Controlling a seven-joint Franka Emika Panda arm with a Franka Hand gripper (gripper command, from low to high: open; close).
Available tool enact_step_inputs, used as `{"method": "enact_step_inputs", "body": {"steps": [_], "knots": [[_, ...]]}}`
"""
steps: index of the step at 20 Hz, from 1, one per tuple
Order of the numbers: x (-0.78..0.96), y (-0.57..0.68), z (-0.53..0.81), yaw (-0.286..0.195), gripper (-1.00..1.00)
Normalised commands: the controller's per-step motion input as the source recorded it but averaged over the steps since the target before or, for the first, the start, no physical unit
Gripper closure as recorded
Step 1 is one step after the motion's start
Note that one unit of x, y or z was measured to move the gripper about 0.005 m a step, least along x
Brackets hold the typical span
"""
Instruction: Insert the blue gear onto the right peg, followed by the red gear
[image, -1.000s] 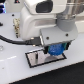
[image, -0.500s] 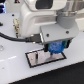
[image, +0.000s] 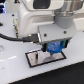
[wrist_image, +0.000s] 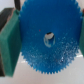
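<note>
Blue gear (wrist_image: 46, 41): flat toothed disc of bright-blue plastic with a centre hole, seen edge to edge in the wrist view. Location: held in the gripper (image: 55, 48), just above the black-bordered plate (image: 45, 58) that lies on the white tabletop (image: 20, 72).

Handling, as a judgement: rigid, light, probably somewhat slick on its flat faces; the teeth give the rim some bite. Best taken across the rim on opposite sides, leaving the hub hole clear for the peg, as it is held now.

Fingers (wrist_image: 10, 42): green pads closed on the blue gear at opposite edges of the rim, open only as wide as the disc itself, touching nothing else visible.

Right peg: not distinguishable at this resolution; it presumably stands on the plate below the gear, hidden by gear and gripper.

Red gear: not visible in either view.

Status, as a judgement: blue gear being brought over the plate, insertion not yet confirmed.
</note>
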Motion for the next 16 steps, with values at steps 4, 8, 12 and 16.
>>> {"method": "enact_step_inputs", "body": {"steps": [4, 8, 12, 16], "knots": [[0.0, 0.0, -0.17, 0.0, 1.0], [0.0, 0.05, -0.17, 0.0, 1.0], [0.0, 0.02, 0.28, 0.0, 1.0], [0.0, 0.0, 0.24, 0.0, 1.0]]}}
